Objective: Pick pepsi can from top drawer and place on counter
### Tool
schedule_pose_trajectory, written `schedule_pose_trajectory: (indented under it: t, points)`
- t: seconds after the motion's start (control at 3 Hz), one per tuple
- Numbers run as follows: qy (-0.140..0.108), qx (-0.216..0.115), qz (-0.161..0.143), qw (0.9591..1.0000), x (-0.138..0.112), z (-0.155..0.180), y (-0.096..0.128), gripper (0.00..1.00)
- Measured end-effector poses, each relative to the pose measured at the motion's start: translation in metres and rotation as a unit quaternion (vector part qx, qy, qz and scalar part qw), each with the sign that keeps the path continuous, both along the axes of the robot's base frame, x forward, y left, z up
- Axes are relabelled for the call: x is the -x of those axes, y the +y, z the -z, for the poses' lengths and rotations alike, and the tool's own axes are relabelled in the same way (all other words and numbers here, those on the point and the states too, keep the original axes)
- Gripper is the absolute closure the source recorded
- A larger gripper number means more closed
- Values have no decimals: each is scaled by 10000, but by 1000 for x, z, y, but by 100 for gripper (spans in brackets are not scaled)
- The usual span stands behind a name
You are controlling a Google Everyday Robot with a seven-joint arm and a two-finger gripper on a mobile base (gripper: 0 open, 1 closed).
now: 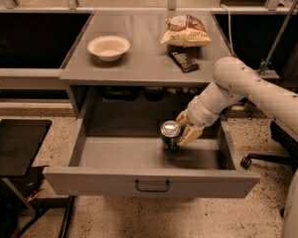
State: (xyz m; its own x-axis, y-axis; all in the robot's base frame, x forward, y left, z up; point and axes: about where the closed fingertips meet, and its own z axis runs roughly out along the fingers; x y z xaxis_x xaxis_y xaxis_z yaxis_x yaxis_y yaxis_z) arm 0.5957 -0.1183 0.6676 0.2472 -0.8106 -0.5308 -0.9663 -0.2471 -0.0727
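- Speckled floor surrounds the grey bench, and a small black side table stands beside it.
- Under the bench the top drawer is pulled out, so my arm can reach into it from above.
- My pincer is inside the drawer, on the side where my arm comes in. It is clamped on the pepsi can, with one finger at each side.
- The can is upright with its silver top towards the camera, which I judge keeps it steady for lifting. Whether its base touches the drawer floor, I cannot tell.
- On the bench are a pale bowl, a bag of chips and a flat black packet. The front part is bare, and I think it is a good place for the can.
- The writing on the bag cannot be read, and no logo shows on the can.
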Motion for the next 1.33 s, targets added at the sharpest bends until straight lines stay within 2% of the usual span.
schedule_pose_trajectory:
  t: [0.33, 0.67, 1.0, 1.33]
  points:
    - [-371, 76, 52, 9993, -3, -29, -1, 100]
    - [-689, 17, -12, 9976, -10, -66, -3, 100]
    - [-795, -153, -230, 9965, -23, -100, -1, 100]
    - [-608, -383, -641, 9953, -44, -149, -1, 100]
